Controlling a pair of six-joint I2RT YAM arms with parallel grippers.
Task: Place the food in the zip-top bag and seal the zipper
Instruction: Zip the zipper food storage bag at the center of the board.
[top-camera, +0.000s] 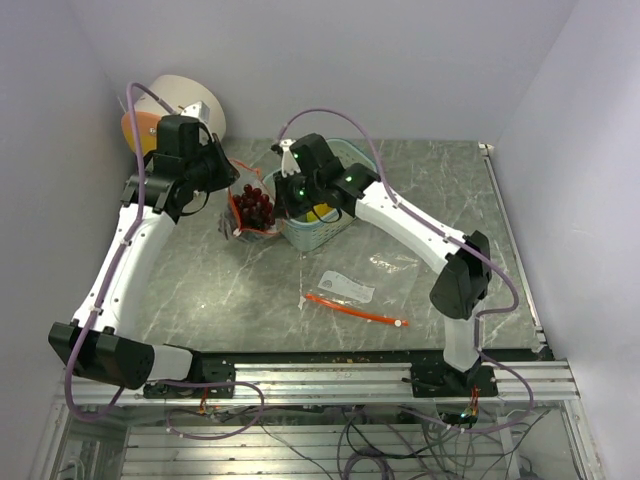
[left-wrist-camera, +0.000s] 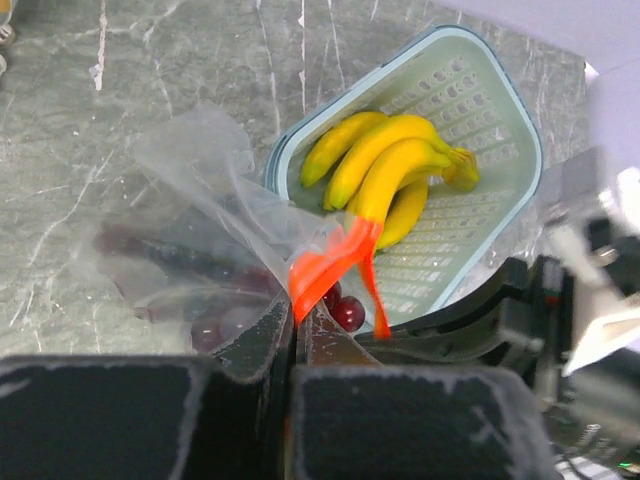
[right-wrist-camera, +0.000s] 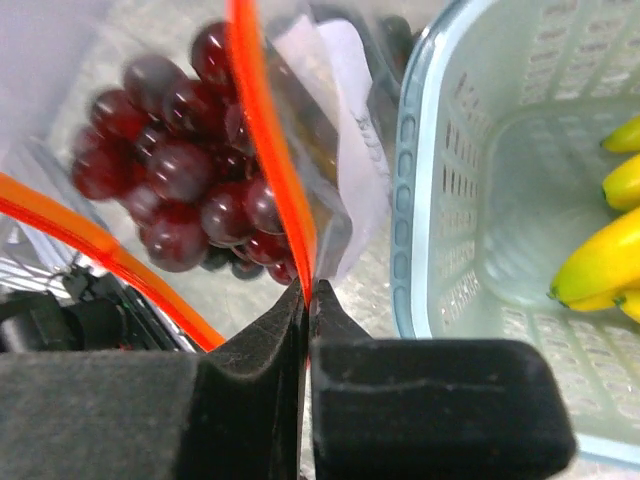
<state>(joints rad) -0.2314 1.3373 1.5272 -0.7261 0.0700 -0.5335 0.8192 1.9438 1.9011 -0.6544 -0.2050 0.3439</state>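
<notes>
A clear zip-top bag (top-camera: 250, 215) with an orange zipper (right-wrist-camera: 268, 140) stands left of the teal basket (top-camera: 318, 228). Dark red grapes (top-camera: 254, 205) lie inside it, also in the right wrist view (right-wrist-camera: 190, 190). Yellow bananas (left-wrist-camera: 400, 170) lie in the basket (left-wrist-camera: 500, 230), and a bit of yellow (top-camera: 320, 212) shows from above. My left gripper (left-wrist-camera: 295, 315) is shut on the bag's orange zipper edge (left-wrist-camera: 330, 265). My right gripper (right-wrist-camera: 308, 290) is shut on the other zipper edge. Blue-black grapes are hard to tell apart.
A second zip-top bag (top-camera: 352, 290) with an orange strip (top-camera: 355, 310) lies flat at the front middle. A white and orange bowl-like object (top-camera: 180, 105) stands at the back left corner. Walls close in on the left, back and right.
</notes>
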